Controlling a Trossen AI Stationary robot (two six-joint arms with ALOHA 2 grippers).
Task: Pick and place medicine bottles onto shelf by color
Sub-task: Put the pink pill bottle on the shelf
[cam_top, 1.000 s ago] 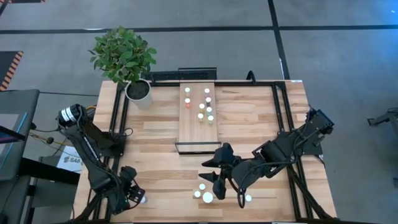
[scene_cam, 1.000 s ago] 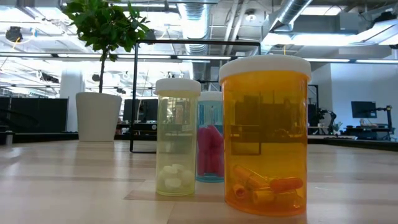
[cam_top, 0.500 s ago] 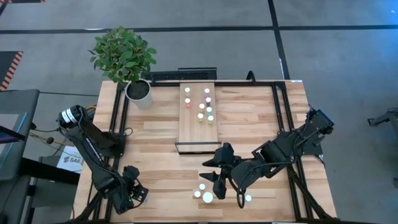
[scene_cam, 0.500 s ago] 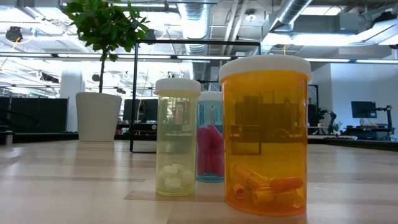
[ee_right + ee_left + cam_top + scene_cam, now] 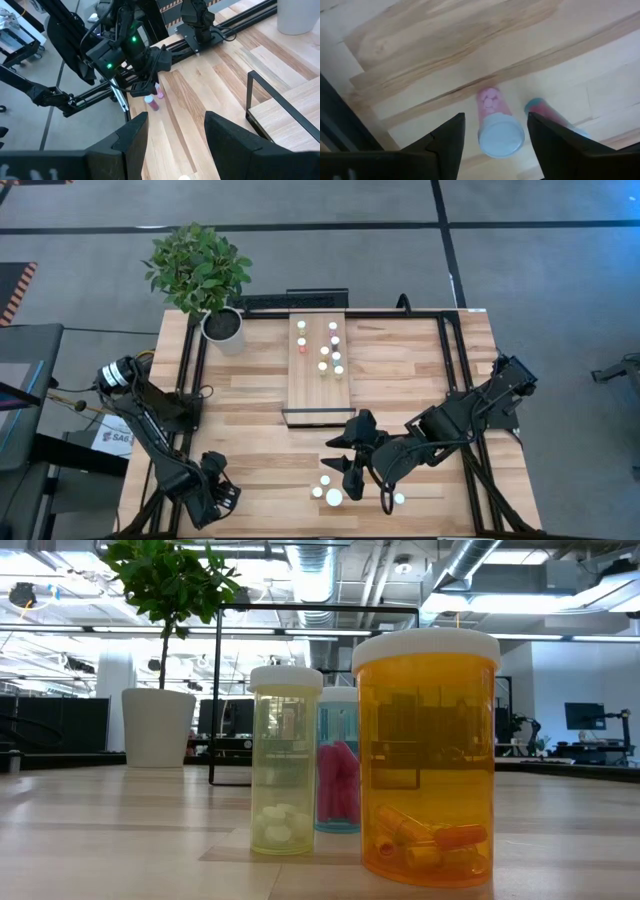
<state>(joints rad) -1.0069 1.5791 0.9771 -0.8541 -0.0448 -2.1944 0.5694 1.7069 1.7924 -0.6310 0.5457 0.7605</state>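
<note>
orange bottle [image 5: 427,758], yellow bottle [image 5: 284,761], white caps

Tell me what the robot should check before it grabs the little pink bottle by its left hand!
1. Left hand open: ok, its fingers stand apart on either side of the pink bottle.
2. Pink bottle upright with its white cap on: ok.
3. Bottle centred between the fingers: ok, gaps show on both sides.
4. Neighbour out of the way: not ok, a second bottle stands close beside one finger and might get bumped.
5. Room on the shelf: ok, its near half is bare.
6. Right hand out of the way: ok, it hangs open by the bottles near the front edge, far from the left hand.
</note>
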